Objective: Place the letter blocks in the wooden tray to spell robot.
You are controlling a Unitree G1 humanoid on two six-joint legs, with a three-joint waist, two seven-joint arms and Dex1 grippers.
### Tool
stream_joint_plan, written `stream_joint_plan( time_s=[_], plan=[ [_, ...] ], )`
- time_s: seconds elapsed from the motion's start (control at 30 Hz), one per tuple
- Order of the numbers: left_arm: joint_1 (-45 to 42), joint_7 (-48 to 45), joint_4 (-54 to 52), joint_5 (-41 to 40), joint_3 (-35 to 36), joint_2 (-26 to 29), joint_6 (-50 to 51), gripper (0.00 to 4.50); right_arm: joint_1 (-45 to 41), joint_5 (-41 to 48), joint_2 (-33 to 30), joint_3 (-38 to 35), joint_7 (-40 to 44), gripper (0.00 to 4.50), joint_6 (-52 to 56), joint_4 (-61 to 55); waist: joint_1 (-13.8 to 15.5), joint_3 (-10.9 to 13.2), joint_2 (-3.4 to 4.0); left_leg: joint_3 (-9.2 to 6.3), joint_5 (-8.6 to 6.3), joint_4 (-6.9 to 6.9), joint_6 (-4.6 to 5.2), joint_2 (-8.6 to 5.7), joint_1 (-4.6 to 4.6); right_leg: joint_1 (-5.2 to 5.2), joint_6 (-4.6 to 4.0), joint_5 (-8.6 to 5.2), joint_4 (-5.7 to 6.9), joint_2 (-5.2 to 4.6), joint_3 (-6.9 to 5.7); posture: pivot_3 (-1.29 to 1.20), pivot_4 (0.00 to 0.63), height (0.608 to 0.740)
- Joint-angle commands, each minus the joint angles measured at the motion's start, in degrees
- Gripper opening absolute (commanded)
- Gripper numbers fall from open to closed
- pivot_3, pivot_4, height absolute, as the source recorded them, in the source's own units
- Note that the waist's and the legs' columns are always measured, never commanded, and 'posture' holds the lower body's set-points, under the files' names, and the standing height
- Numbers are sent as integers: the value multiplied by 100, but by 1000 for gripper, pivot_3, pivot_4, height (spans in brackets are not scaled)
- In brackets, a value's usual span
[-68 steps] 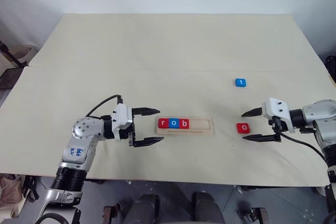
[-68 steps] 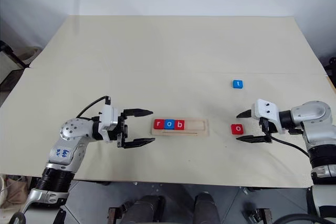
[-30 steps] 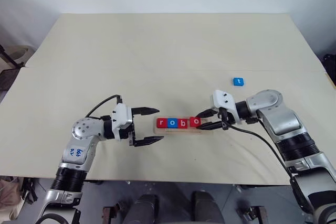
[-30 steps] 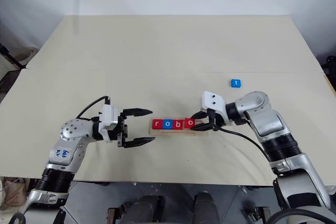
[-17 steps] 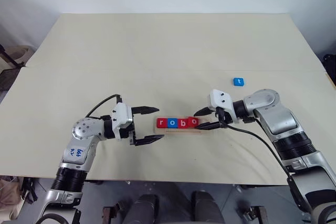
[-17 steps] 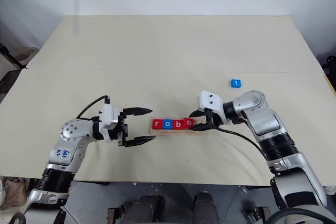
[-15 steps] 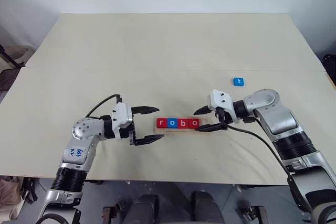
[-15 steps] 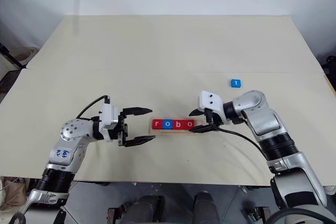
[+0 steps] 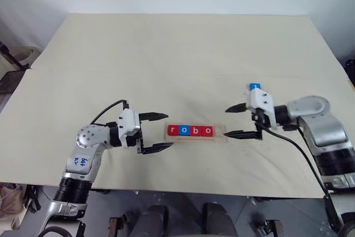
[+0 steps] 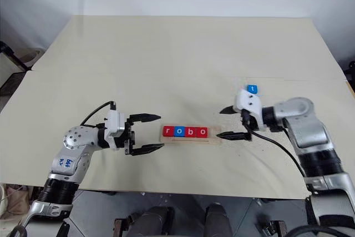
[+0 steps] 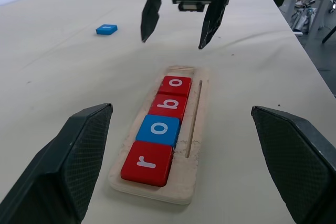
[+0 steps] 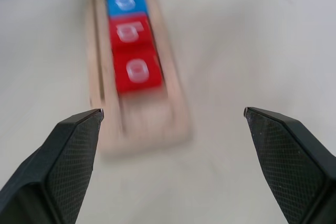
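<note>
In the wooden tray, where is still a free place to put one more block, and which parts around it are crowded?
One slot in the wooden tray is bare, right of the second red "o" block. The open right tool hangs just beyond that end. The open left tool crowds the "r" end. The blue "t" block lies apart, behind the right tool. The far half of the table is bare.

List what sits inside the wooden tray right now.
Four letter blocks lie in the wooden tray, reading r, o, b, o: red, blue, red, red. The end slot nearest the right tool is bare. The tray floor under the blocks is covered.
</note>
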Motion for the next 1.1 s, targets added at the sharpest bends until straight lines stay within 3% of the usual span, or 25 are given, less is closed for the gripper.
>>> stream_joint_plan(
  time_s=[0.03, 0.17, 0.33, 0.6, 0.83, 1.1],
  plan=[
    [-13, -37, -116, -73, 38, 33, -58, 4500, 553, 334, -133, -1057, -564, 4494, -240, -140, -2, 0, 0, 2, 0, 0, 0, 0, 0, -1, 0, 0, 2, 0, 0, 0, 150, 740],
    [-85, -78, -2, -69, 32, 20, -73, 4500, 1432, 756, 51, -2011, -1205, 4494, 2, -548, -11, 0, 0, 5, 0, 0, 0, 1, 2, 0, 0, 0, 3, 1, 2, 0, 150, 740],
    [-223, -136, 178, -67, 42, 6, -82, 4500, 2619, 936, 636, -2689, -2180, 4494, -7, -1447, -13, 0, 0, 13, 0, -3, 0, 3, 6, 0, 0, 0, 6, 2, 8, 0, 150, 740],
    [-463, -262, 466, -28, -22, -68, -145, 4500, 3330, 924, 1352, -2791, -3206, 4494, -143, -2051, -18, 0, 1, 12, 0, -1, 0, 0, 10, 2, 0, 0, 13, 1, 11, 0, 150, 740],
    [-507, -265, 517, -14, -35, -97, -183, 4500, 2724, 933, 1210, -2430, -3681, 4494, 434, -2057, -35, 0, 1, 12, 0, -2, 0, 1, 12, 2, 0, 0, 16, 2, 11, 0, 150, 740],
    [-453, -191, 502, 13, -32, -134, -225, 4500, 118, 359, 1154, -1451, -5029, 4494, 2588, -838, -77, 0, 1, 10, 0, -3, 0, 2, 12, -3, -1, -1, 26, 1, 9, 0, 150, 740]
  ],
)
